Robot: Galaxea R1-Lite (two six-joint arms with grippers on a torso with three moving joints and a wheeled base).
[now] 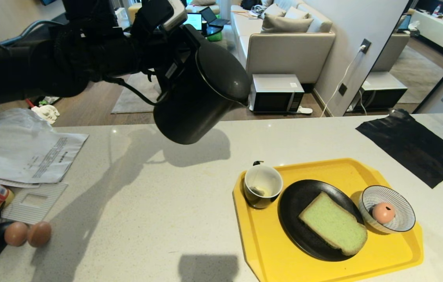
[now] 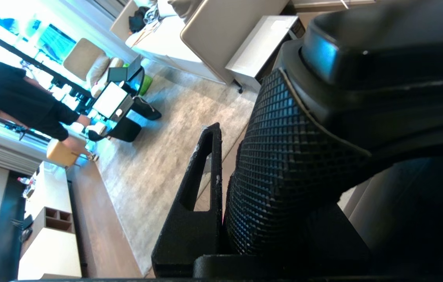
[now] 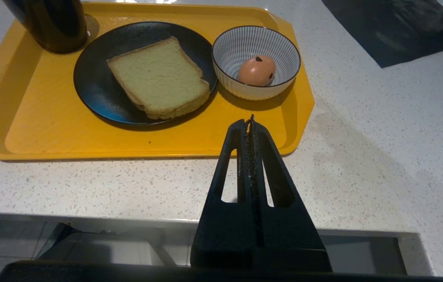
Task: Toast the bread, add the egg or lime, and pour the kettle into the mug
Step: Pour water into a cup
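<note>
1. In the head view, the left gripper (image 1: 184, 37) sat in the upper left of the frame, clamped on the handle of the kettle (image 1: 201, 94), which hung in the air above the counter (image 1: 135, 184), tipped so that its spout pointed toward the right.
2. Lower right of centre lay a yellow tray (image 1: 284, 258). At its upper left corner stood the mug (image 1: 262, 186), white inside with a tea bag in it, well below and to the right of the kettle's spout.
3. Just right of the mug, a black plate (image 1: 297, 199) held the bread (image 1: 333, 224), lying flat. Right of the plate, a striped bowl (image 1: 401, 207) held the egg (image 1: 383, 212).
4. At the lower left edge, two brown eggs (image 1: 27, 234) lay touching one another; papers (image 1: 25, 150) lay above them.
5. In the left wrist view, one black finger (image 2: 196, 203) showed at the centre bottom, pressed against the ribbed grip of the kettle's handle (image 2: 284, 172). A person in black (image 2: 17, 98) stood at the far left of the frame.
6. In the right wrist view, the right gripper (image 3: 250, 129) hung at the centre bottom with its fingers together, holding nothing, over the counter's near edge just short of the tray (image 3: 49, 137).
7. The bread (image 3: 158, 76) lay on the plate (image 3: 96, 90) at upper centre, the egg (image 3: 257, 70) in the bowl (image 3: 241, 43) to its right, and the mug's dark side (image 3: 55, 23) at the top left.
</note>
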